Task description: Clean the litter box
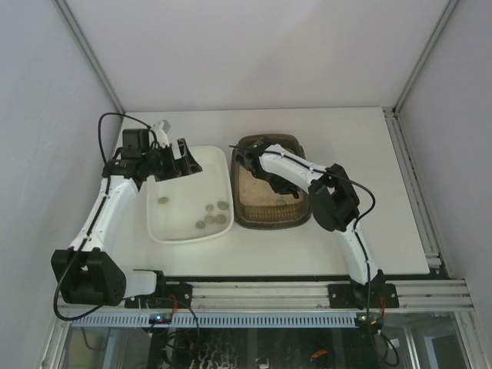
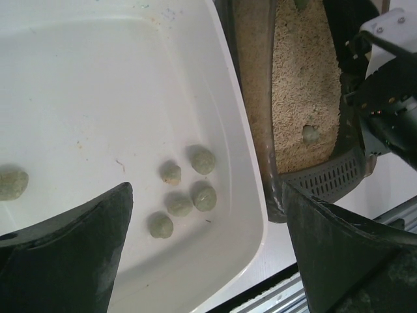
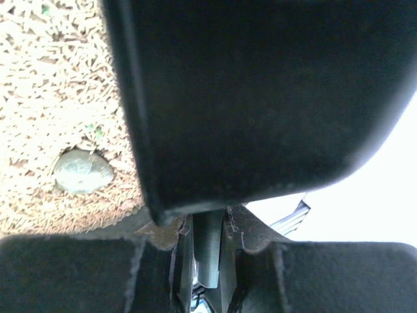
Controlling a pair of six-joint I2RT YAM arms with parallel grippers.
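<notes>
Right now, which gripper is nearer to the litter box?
Right. The right gripper is over the right side of the litter box; the left gripper is over the white tray beside it.

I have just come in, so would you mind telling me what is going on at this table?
A robot is cleaning a litter box. The right gripper is down inside it, near a grey lump in the sand; whether it grips anything is unclear. Six similar lumps lie in the white tray, above which the left gripper hovers open and empty.
</notes>
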